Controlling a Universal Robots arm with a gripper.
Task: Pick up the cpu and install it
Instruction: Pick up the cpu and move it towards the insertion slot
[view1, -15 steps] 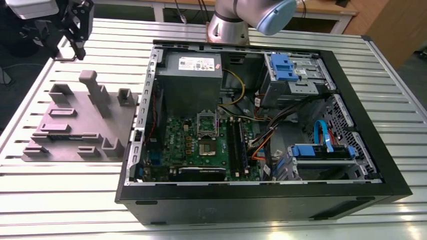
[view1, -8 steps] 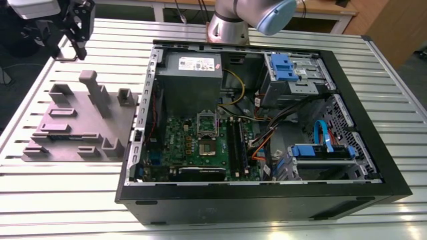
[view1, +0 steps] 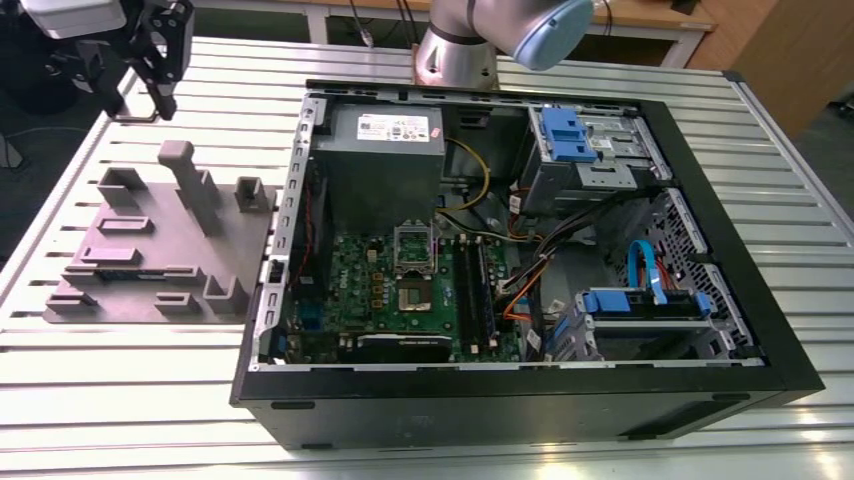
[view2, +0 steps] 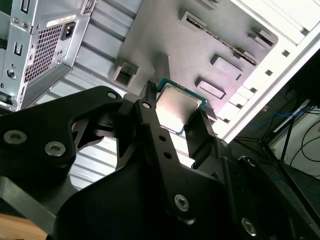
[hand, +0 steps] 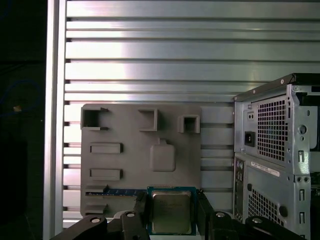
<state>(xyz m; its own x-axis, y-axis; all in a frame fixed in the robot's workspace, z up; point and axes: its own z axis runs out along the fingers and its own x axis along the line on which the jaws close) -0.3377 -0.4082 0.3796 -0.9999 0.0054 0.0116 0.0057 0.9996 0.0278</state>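
**Carrying the cpu — pinched in the gripper, up off the holder plate**

Slatted table (view1: 134, 400) is bearing the lot: open computer case (view1: 787, 380) on the exterior view's right, grey holder plate (view1: 134, 240) on its left.

Gripper (view1: 140, 95) is hanging above the table beyond the plate's far edge, narrowed onto the cpu (view2: 177, 111). Fingers (view2: 150, 130) are pressing two opposite edges, with the metal lid facing the camera in both wrist views. The chip is riding in the air, and I judge it clear of the plate.

My read on doing this carry well:
- Chip is needing to stay flat, with no twist in the grip.
- No extra squeeze on the thin rim.
- It is needing to come in square to the socket (view1: 416, 293) on the green motherboard (view1: 360, 270), whose frame looks open.

What is standing in the way:
- The case's side wall is sitting between plate and board.
- The power supply (view1: 380, 150) is sitting just beside the socket.
- Cables (view1: 534, 270) are trailing near its other side — tight clearance, I'd say.
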